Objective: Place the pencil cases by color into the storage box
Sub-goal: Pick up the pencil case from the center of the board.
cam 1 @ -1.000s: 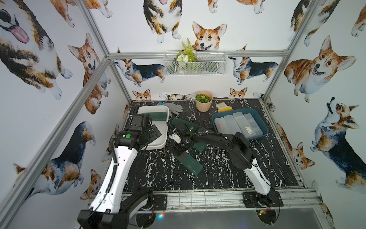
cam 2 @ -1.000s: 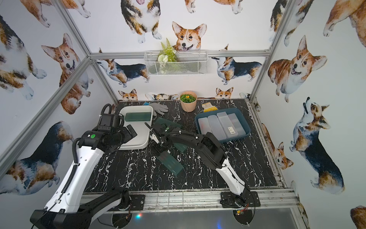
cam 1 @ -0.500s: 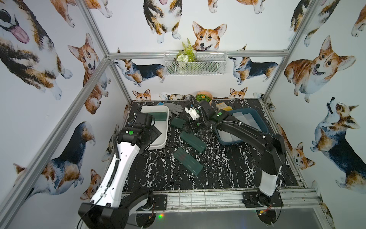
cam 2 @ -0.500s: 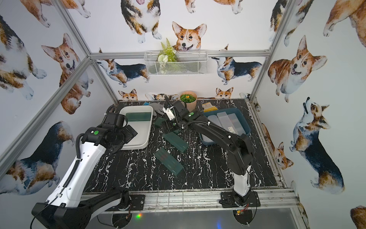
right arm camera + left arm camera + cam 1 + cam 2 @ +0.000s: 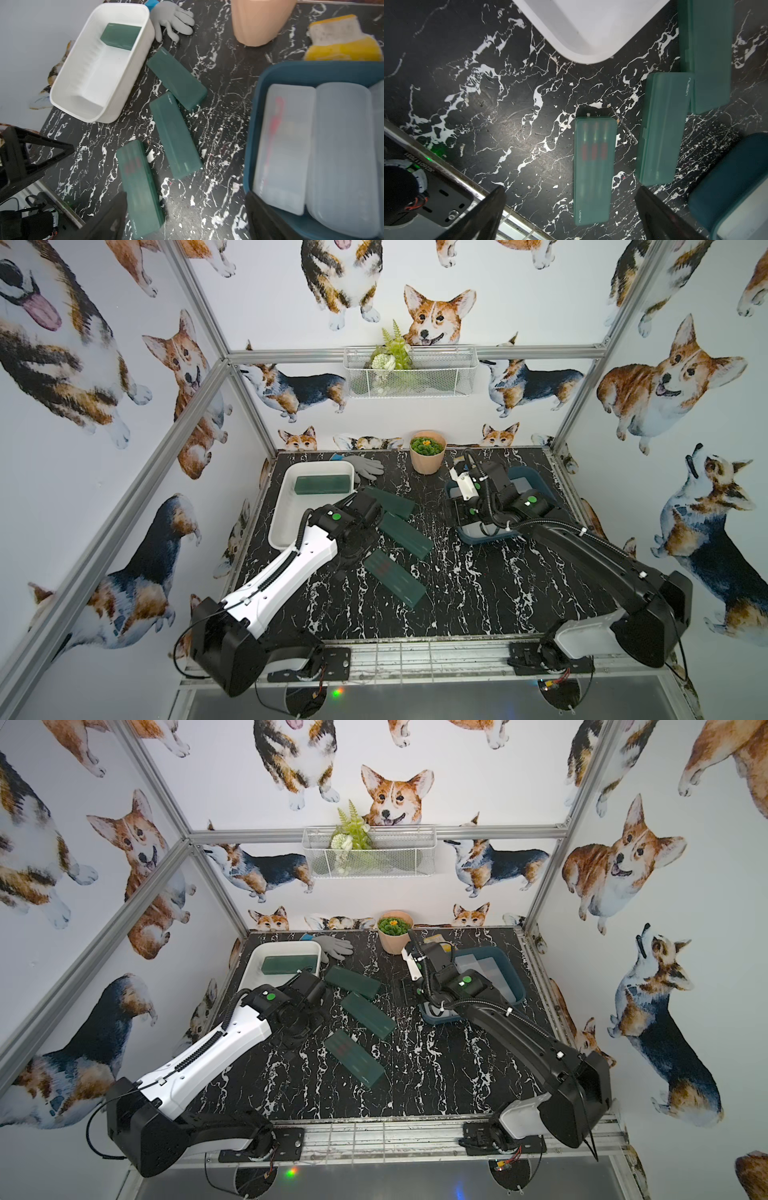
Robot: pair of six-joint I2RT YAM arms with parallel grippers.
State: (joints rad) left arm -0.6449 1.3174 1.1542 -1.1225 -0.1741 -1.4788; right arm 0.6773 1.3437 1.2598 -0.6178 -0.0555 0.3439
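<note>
Between the white tub point(image 5: 128, 83) and the blue tub point(image 5: 291, 70), three green cases point(image 5: 176, 135) lay on open desk point(image 5: 224, 62). The left gripper point(image 5: 570, 191) and right gripper point(image 5: 187, 195) had fingers wide and empty.

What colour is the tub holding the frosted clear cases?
The tub is dark teal-blue, clearest in the right wrist view.

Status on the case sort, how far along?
Done: one green case in the white tub; clear cases in the blue tub. In hand: nothing, left claw and right claw open, empty. Left: three green cases on the table.
</note>
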